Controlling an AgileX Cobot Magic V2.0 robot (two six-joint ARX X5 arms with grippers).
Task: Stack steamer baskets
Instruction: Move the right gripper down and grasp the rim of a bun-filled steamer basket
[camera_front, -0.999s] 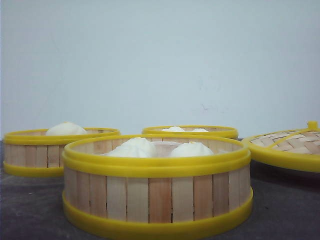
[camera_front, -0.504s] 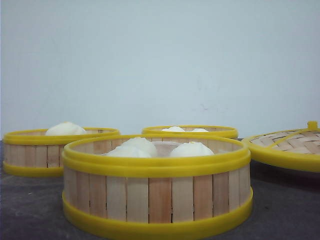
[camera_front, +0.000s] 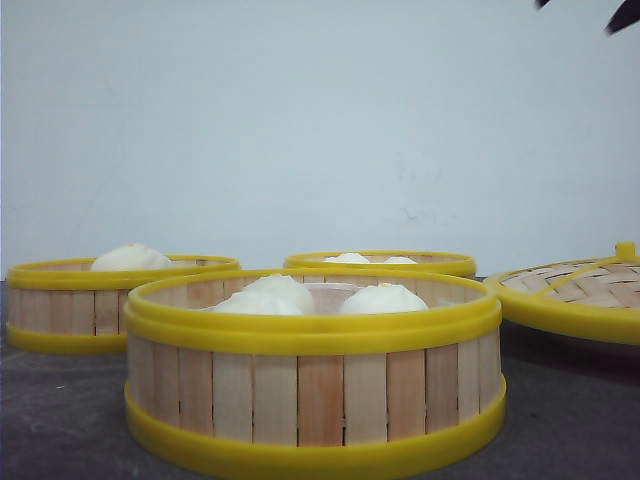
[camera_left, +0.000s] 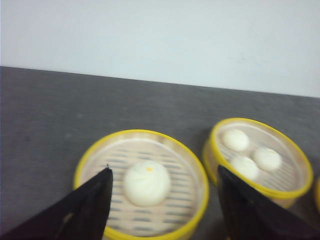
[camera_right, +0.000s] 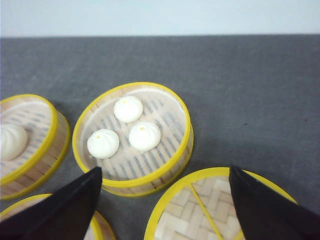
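Change: Where the front view's top right corner was bare wall half a second ago, dark tips of the right gripper now poke in, so that arm has begun to move while nothing on the bench has shifted.
Meaning for the task: stacking looks barely begun; all three steamer baskets sit singly, none on another.
Nearest basket: at the front middle of the bench, holding buns.
Left basket: further back on the left, one bun inside, lying between the left gripper's fingers in the wrist view.
Far basket: behind the nearest one, three buns inside, just beside the left basket.
Lid: woven, off to the right, lying flat with its knob up.
Orientation: each basket stands upright, open mouth to the ceiling; being round, they have no long axis, only the vertical one they must share when stacked.
Left gripper: jaws spread wide, holding nothing, above the left basket.
Right gripper jaws: spread wide, empty, hovering high by the lid's far edge.
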